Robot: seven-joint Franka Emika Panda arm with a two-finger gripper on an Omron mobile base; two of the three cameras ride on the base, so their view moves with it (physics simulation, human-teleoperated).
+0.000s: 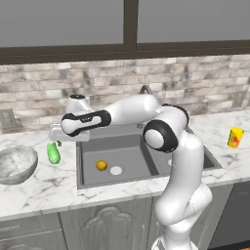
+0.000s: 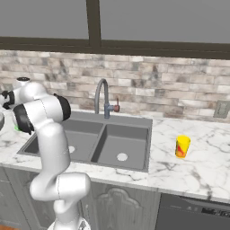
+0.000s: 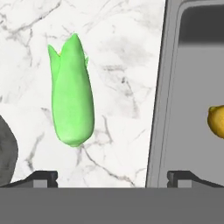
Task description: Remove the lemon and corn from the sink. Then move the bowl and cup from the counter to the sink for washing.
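Corn [image 1: 53, 153] lies on the worktop [image 1: 44, 188] at left of frame, between bowl [image 1: 16, 164] and sink [image 1: 83, 180]. Lemon [image 1: 101, 165] sits in the basin: likely light, firm, prone to roll; pinch across its middle. Tool [image 3: 112, 177] released, empty.

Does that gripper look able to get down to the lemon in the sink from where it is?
Probably yes. The lemon lies alone on the floor of the sink, beside the drain, with nothing over it. The gripper, open, hangs just past the sink's edge above the corn, so a short swing sideways should do.
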